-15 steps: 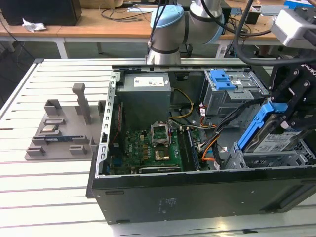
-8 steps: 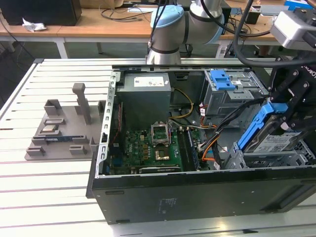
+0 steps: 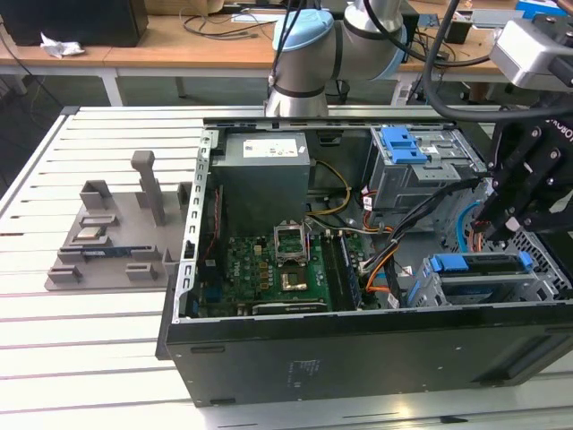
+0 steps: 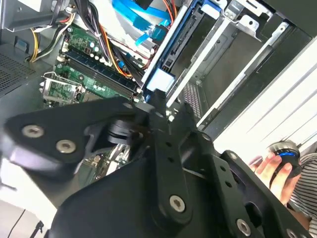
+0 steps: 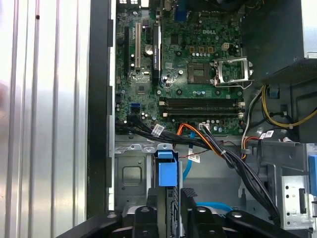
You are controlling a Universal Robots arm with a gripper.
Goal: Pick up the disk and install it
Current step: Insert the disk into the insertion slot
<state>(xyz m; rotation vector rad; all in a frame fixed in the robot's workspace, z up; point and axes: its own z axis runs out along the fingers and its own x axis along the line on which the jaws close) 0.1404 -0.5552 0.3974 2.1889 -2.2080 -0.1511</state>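
The disk [image 3: 479, 264] stands on edge in the metal drive cage [image 3: 430, 291] at the exterior view's right, inside the open computer case. Its blue bracket runs along the top, and the bracket's tab points toward the motherboard in both wrist views [image 5: 167, 171] [image 4: 159, 78]. My gripper [image 3: 500, 231] hangs directly over the disk's upper edge, around the middle of its length. In the first wrist view the gripper [image 5: 170, 201] lines up with the disk just behind the blue tab. I cannot make out whether it touches the disk.
The grey power supply [image 3: 264, 175] and the motherboard [image 3: 277, 269] lie to the exterior view's left of the cage. Orange and black cables [image 3: 385, 260] run beside it. A second bay with a blue latch [image 3: 403, 143] sits behind. A grey fixture [image 3: 116, 233] rests on the slatted table. A hand [image 4: 270, 163] shows outside the case.
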